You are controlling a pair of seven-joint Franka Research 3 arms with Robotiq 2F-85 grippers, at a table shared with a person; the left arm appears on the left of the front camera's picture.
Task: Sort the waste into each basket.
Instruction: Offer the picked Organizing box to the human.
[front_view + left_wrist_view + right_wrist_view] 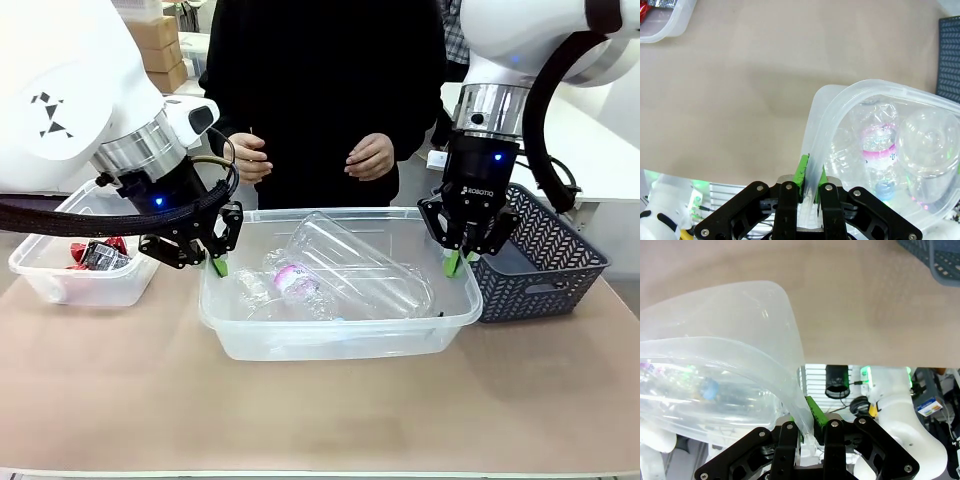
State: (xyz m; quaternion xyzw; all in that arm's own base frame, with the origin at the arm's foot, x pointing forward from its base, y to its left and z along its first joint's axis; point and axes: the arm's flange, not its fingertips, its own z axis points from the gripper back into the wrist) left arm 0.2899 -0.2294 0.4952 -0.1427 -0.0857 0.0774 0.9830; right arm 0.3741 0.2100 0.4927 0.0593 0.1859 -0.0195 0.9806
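You're in a robotics lab or test space, not a home. Two white arms (70,90) work over a plain beige counter (320,410), with a person (320,90) standing at its far side. Stacked cardboard boxes (155,50) sit behind on the left. Another white work surface (590,130) shows behind on the right.

clear tub (340,335), pink-banded clear bottle (295,278), dark grey herringbone basket (545,265), green-padded black tools
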